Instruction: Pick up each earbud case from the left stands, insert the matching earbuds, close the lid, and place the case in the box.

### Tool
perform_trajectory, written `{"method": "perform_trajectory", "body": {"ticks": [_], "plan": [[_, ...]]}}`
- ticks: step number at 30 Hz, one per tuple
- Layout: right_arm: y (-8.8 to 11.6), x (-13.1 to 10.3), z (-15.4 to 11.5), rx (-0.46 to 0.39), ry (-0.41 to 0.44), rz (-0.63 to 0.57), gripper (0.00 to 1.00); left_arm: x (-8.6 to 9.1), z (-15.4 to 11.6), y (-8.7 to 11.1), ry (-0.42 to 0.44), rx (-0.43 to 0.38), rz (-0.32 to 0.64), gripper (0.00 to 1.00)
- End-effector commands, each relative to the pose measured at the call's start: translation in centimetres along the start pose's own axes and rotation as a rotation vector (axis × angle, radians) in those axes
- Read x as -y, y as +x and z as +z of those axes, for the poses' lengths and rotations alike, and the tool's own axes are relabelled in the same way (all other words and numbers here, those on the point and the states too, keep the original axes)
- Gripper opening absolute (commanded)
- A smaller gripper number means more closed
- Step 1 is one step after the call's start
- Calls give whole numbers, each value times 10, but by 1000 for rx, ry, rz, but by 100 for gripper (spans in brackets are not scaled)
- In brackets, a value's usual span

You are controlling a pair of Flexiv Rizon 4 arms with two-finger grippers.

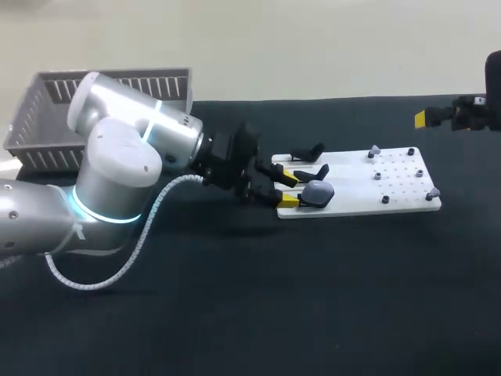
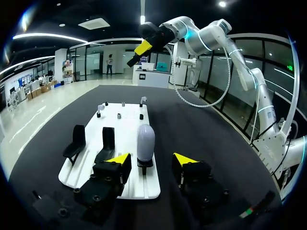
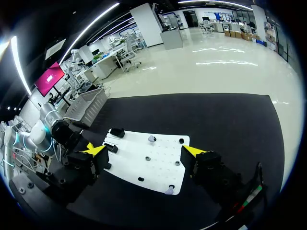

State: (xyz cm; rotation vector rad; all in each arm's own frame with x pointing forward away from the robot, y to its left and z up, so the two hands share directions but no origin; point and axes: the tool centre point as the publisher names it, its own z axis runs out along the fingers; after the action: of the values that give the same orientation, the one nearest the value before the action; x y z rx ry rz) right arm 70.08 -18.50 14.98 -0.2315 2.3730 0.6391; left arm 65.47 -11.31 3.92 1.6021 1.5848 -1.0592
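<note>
Grey oval case [image 2: 146,141], flat white board [image 2: 127,125], slatted basket [image 1: 41,119]

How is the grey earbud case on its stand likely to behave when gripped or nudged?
The grey earbud case looks smooth and rounded, so it may slip in the left gripper if held off-centre. It stands upright on a narrow stand, so a sideways nudge could probably tip it. It seems a rigid shell, likely light.
</note>
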Motion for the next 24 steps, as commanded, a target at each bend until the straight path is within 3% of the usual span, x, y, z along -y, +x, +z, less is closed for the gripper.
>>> {"method": "perform_trajectory", "body": {"ticks": [1, 24], "plan": [[0, 0, 0, 0, 0, -1, 100, -5, 4, 1, 8, 2, 3, 58], [0, 0, 0, 0, 0, -1, 100, -8, 13, 2, 27, 12, 12, 53]]}}
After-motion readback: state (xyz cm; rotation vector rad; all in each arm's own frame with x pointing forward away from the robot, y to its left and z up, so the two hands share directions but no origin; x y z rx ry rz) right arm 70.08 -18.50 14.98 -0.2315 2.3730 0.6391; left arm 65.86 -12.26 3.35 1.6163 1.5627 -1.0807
